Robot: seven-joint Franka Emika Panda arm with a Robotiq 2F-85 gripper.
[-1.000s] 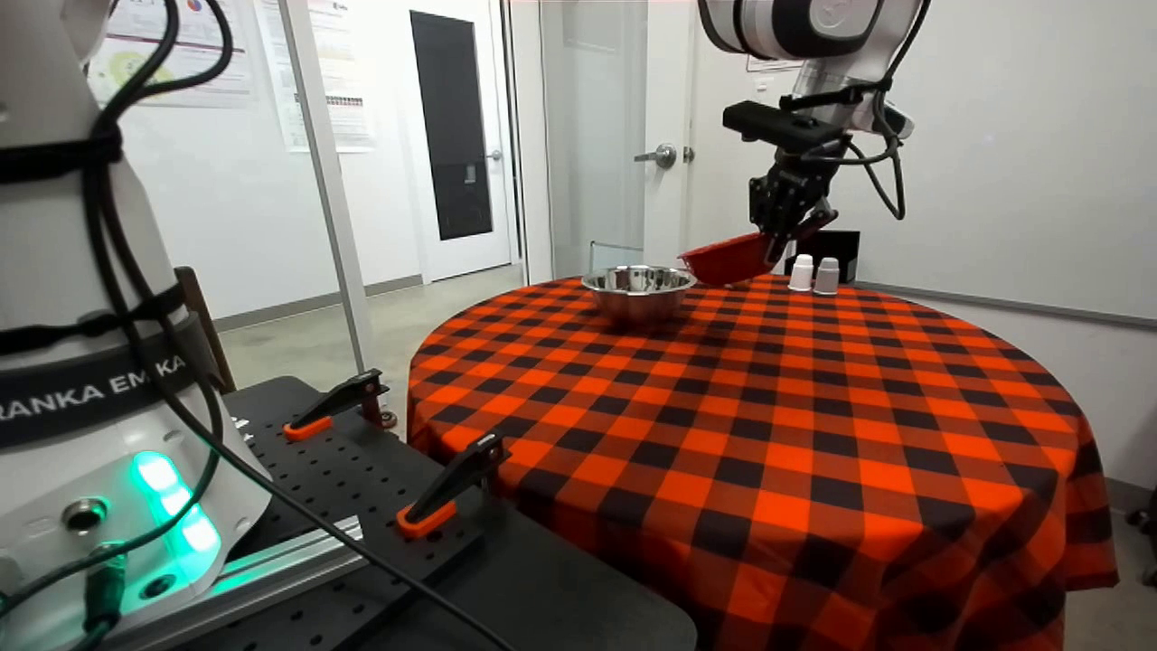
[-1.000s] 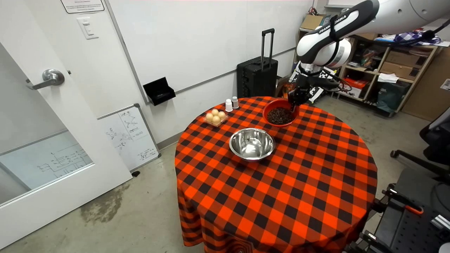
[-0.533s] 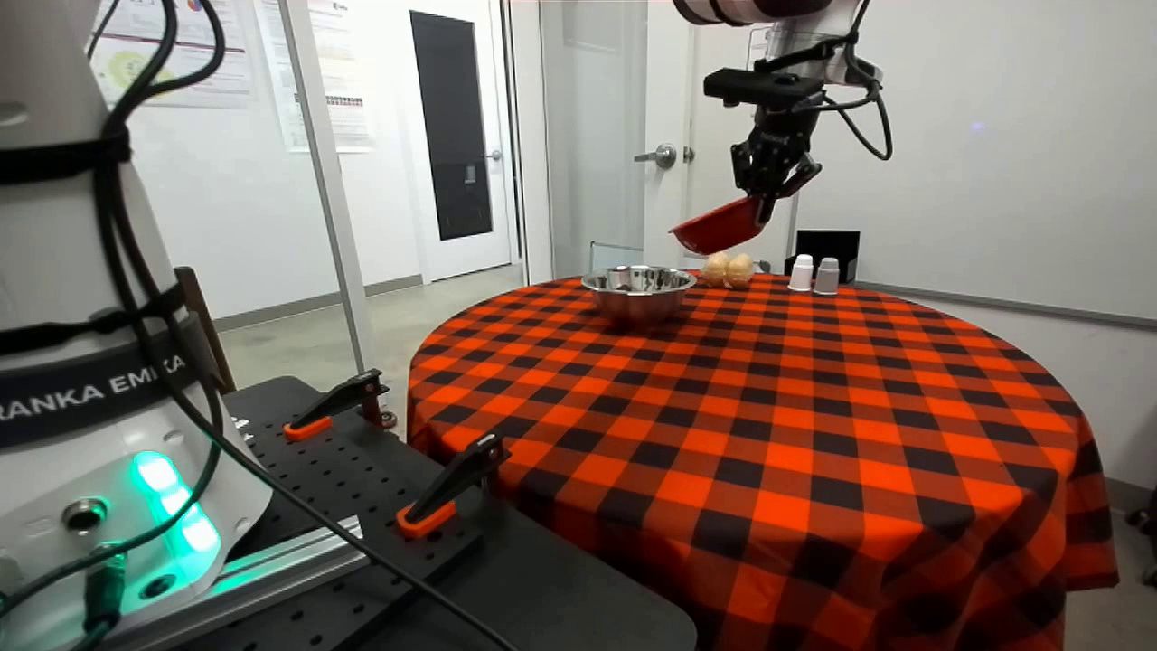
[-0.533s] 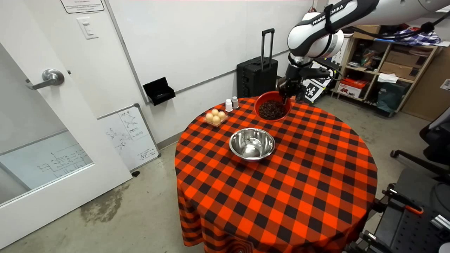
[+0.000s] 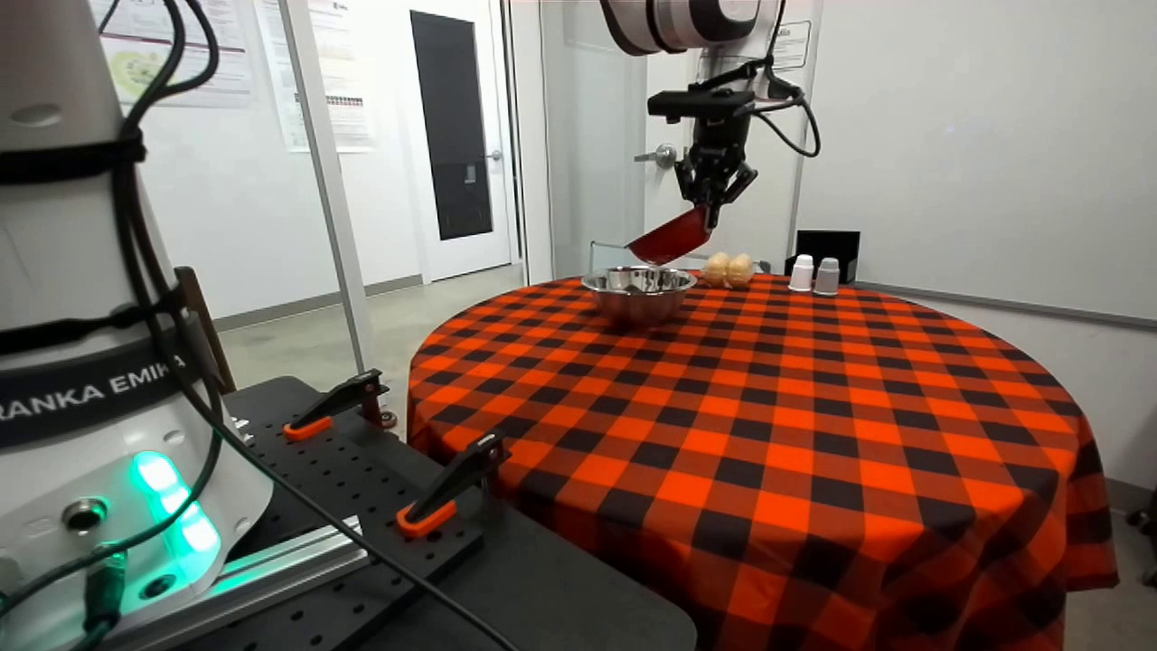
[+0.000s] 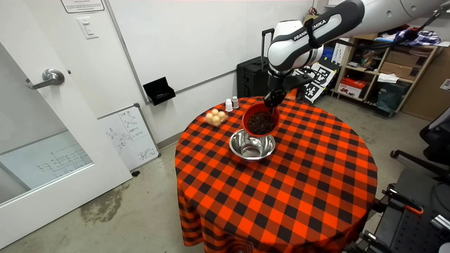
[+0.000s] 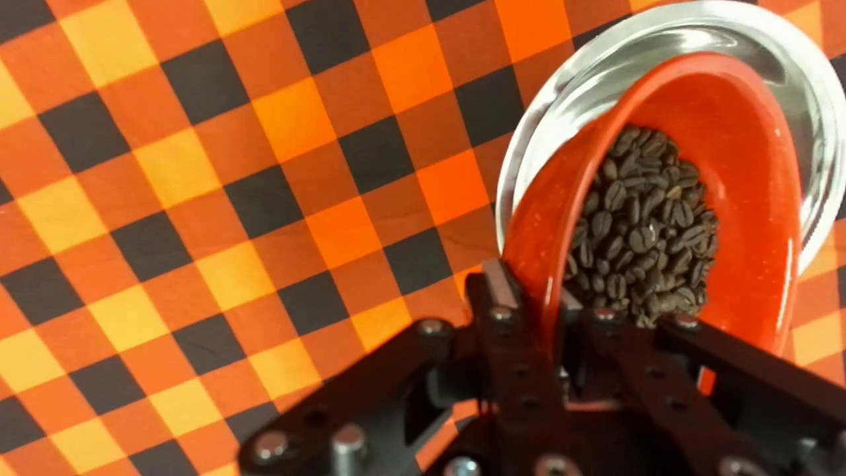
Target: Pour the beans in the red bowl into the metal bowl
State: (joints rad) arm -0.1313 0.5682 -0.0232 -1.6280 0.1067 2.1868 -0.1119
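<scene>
My gripper (image 7: 534,291) is shut on the rim of the red bowl (image 7: 747,165), one finger outside the wall and one inside. The beans (image 7: 648,225) lie as a dark mass in the red bowl; they also show in an exterior view (image 6: 261,123). The red bowl (image 5: 671,237) is tilted, its low lip just above the far right rim of the metal bowl (image 5: 638,303). In the wrist view the red bowl covers much of the metal bowl (image 7: 621,79). The metal bowl (image 6: 253,154) stands upright on the table, and its visible inside looks shiny.
The round table has a red and black checked cloth (image 6: 299,196). A clear pack of pale egg-like balls (image 6: 215,117) and two small bottles, one white (image 6: 229,105) and one grey (image 6: 235,102), stand near the table's edge by the whiteboard wall.
The gripper has carried the red bowl up, then across and down toward the metal bowl. The red bowl is more tilted than before. The metal bowl has not moved.
</scene>
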